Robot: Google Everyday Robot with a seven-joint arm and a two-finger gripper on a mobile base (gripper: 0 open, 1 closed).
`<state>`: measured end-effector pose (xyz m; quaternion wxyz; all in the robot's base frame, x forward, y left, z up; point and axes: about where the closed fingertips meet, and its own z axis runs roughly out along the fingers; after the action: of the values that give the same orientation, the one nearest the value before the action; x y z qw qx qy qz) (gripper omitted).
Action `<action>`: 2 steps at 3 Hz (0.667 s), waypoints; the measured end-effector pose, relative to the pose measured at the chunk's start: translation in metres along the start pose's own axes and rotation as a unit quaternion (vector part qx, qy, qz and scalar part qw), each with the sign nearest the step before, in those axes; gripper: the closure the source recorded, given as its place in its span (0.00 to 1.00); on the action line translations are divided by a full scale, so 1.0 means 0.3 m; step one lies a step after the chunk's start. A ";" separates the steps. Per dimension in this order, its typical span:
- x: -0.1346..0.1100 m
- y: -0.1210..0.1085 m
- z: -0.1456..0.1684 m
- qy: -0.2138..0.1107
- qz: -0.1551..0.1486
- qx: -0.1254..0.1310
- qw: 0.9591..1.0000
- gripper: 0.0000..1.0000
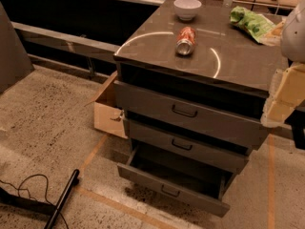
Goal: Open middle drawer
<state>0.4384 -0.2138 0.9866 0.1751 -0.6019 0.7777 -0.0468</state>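
The grey metal cabinet (pixel 228 61) has three drawers. The middle drawer (pixel 209 154) has a narrow front panel and a small dark wire handle (pixel 181 145), and its front stands slightly out from the cabinet body. The top drawer (pixel 214 120) above it also sits a little forward. The lowest drawer (pixel 190 197) is pulled out further and its dark inside shows. My gripper (pixel 283 97), cream-coloured, hangs at the right edge of the view beside the cabinet's right front corner, higher than the cabinet top and apart from the middle drawer's handle.
A red can (pixel 186 40) lies on its side on the cabinet top, with a white bowl (pixel 187 7) and a green snack bag (pixel 250 23) behind it. A cardboard box (pixel 108 111) stands left of the cabinet. A black rod and cable (pixel 62 199) lie on the floor.
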 end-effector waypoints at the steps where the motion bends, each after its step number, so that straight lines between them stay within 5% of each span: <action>1: 0.000 0.000 0.000 0.000 0.000 0.000 1.000 0.00; 2: -0.002 0.013 0.038 -0.010 -0.002 0.006 1.000 0.00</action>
<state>0.4387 -0.2105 0.9749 0.1862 -0.6025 0.7747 -0.0458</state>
